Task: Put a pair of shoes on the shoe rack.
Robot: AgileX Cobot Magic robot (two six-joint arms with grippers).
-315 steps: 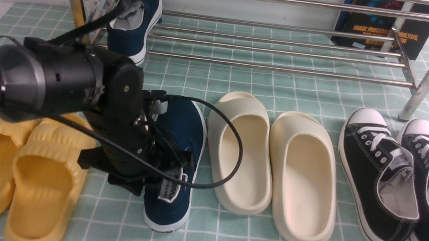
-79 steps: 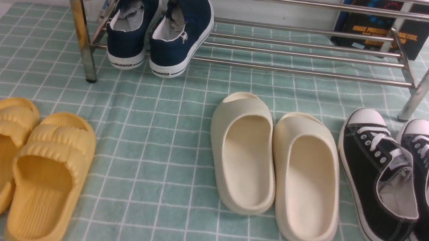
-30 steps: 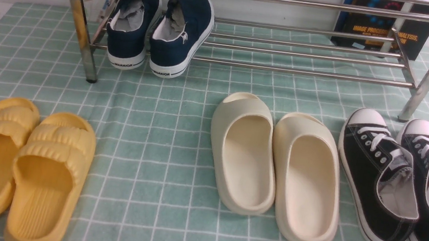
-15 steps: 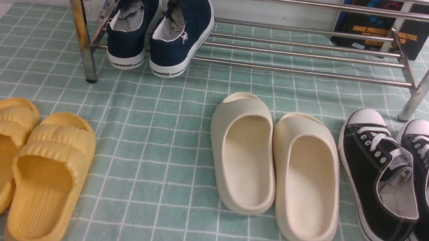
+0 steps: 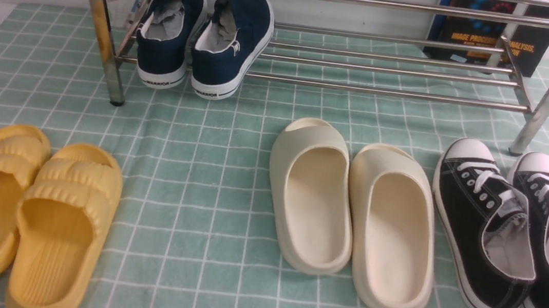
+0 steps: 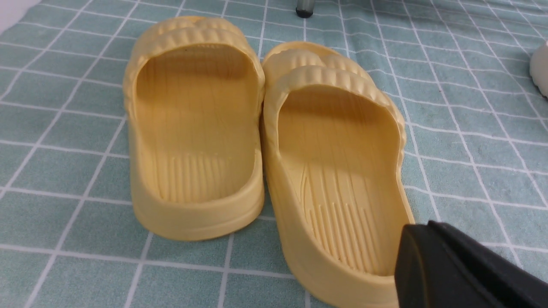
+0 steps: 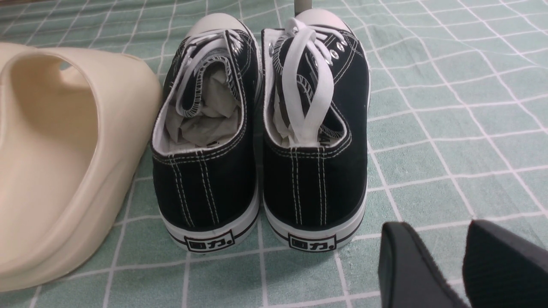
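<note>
Surface: green checked cloth (image 5: 206, 208) all over.
Left tool (image 6: 454, 273): clenched, empty, at the near left corner beside the yellow slides (image 5: 25, 213).
Right tool (image 7: 464, 265): fingers slightly apart, grasping nothing, on the near side of the black sneakers (image 7: 261, 141).
Middle: cream slides (image 5: 350, 214).
Far edge: pair of shoes (image 5: 205, 37) side by side on the shoe rack (image 5: 364, 88), left end, heels outward.

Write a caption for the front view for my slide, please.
Navy shoes rest on the rack; yellow slides, cream slides and black sneakers remain on the cloth.
</note>
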